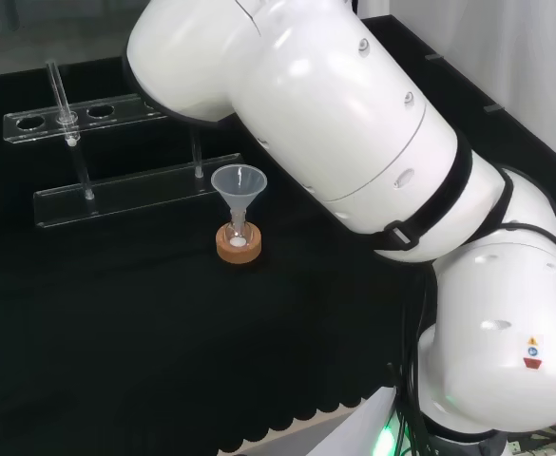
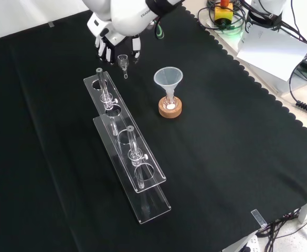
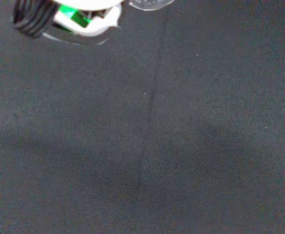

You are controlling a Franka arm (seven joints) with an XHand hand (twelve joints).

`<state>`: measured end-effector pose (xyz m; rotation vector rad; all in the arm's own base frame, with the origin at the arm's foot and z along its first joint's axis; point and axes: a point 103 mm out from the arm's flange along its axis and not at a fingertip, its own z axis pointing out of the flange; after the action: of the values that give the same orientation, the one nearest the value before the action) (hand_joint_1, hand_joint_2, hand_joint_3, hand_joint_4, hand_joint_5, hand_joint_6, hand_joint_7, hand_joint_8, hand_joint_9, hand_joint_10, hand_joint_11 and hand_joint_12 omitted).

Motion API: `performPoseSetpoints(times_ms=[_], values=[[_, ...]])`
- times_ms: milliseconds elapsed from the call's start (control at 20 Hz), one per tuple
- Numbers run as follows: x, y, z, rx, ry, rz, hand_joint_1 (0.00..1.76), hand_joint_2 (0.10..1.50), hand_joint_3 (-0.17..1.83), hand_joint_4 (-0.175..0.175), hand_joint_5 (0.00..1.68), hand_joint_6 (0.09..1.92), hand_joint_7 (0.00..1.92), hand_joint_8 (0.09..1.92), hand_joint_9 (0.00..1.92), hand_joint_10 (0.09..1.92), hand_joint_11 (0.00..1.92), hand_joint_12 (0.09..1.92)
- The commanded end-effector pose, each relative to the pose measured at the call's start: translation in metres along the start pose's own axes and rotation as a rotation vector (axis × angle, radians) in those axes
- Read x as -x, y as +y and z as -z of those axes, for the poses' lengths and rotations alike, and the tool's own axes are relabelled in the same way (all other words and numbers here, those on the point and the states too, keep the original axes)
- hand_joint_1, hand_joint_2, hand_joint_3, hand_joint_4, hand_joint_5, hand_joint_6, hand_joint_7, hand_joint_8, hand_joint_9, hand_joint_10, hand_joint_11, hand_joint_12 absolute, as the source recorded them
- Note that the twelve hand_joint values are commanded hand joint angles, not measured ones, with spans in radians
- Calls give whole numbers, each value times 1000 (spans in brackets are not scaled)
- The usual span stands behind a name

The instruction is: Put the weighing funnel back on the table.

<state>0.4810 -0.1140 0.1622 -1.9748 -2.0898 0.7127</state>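
The hand is hanging over the black-clothed bench near its far edge in the front view; whether it is gripping cannot be told. Just under it the weighing funnel is pointing cup up, stem down, long axis near upright. A clear rack with 2 tubes and the funnel on its cork ring are standing nearer.

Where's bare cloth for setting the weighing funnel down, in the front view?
Widest: the cloth right of the funnel, toward the scalloped edge, and left of the tube rack. A narrower strip between rack and funnel. Crowded by the hand, above the rack's end.
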Motion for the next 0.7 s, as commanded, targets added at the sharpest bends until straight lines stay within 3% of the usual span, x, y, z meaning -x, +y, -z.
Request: performPoseSetpoints(times_ms=[50, 700], values=[[-1, 23, -19, -2, 24, 16, 1101, 679, 680, 175, 1194, 824, 555, 635, 891, 354, 673, 1111], [3, 48, -35, 13, 44, 2, 1101, 678, 682, 175, 1193, 827, 558, 637, 891, 357, 674, 1114]])
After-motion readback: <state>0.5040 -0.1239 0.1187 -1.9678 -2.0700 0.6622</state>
